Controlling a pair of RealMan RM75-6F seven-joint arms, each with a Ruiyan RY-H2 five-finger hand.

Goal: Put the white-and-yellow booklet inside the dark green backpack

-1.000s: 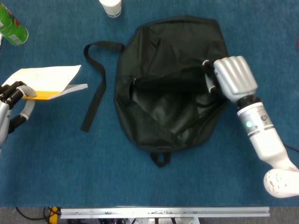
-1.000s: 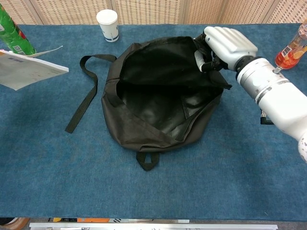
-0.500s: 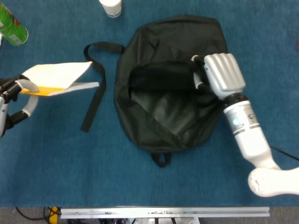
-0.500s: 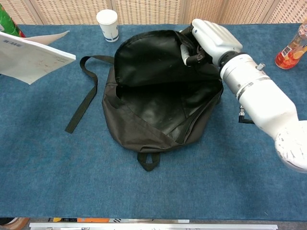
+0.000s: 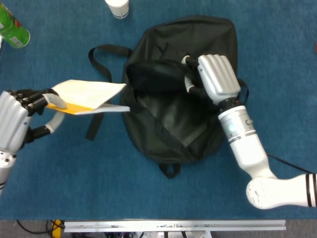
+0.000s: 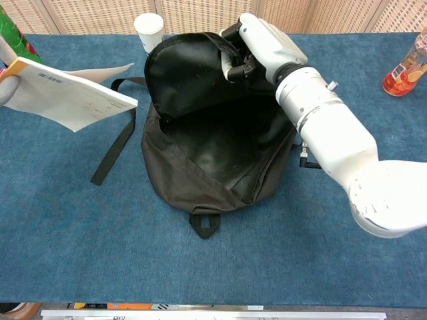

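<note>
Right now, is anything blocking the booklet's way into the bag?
Nothing visible does. The right hand holds the dark green backpack flap up, so the mouth gapes open toward the white-and-yellow booklet, which the left hand holds beside it.

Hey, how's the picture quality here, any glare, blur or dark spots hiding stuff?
Head view: even light, slightly soft; the backpack interior shows only a faint sheen. Chest view: sharper; the booklet print is visible but too small to read, and the right hand looms large near the camera.
</note>
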